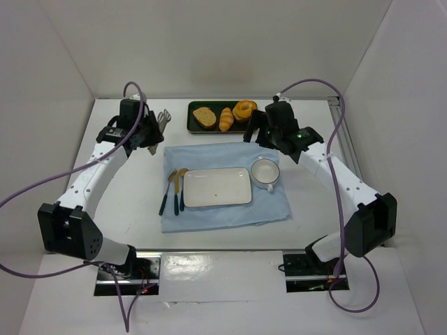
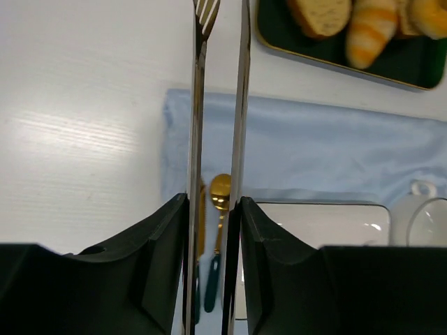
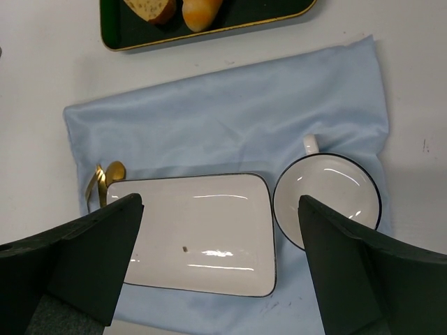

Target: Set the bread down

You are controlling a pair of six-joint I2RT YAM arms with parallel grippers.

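Observation:
The bread (image 1: 245, 109), a golden ring bun, lies at the right end of the dark tray (image 1: 216, 128) at the back, next to a striped roll (image 1: 225, 118) and a toast slice (image 1: 204, 116). Its blurred edge shows in the left wrist view (image 2: 429, 14); the right wrist view does not show it. My left gripper (image 1: 152, 134) (image 2: 213, 202) is shut on metal tongs (image 2: 198, 105), left of the tray. My right gripper (image 1: 253, 128) (image 3: 220, 206) is open and empty, above the cloth just in front of the tray's right end.
A blue cloth (image 1: 223, 213) carries a white rectangular plate (image 1: 216, 187), a white cup (image 1: 265, 172) to its right, and gold cutlery with dark handles (image 1: 174, 190) to its left. White walls enclose the table on three sides.

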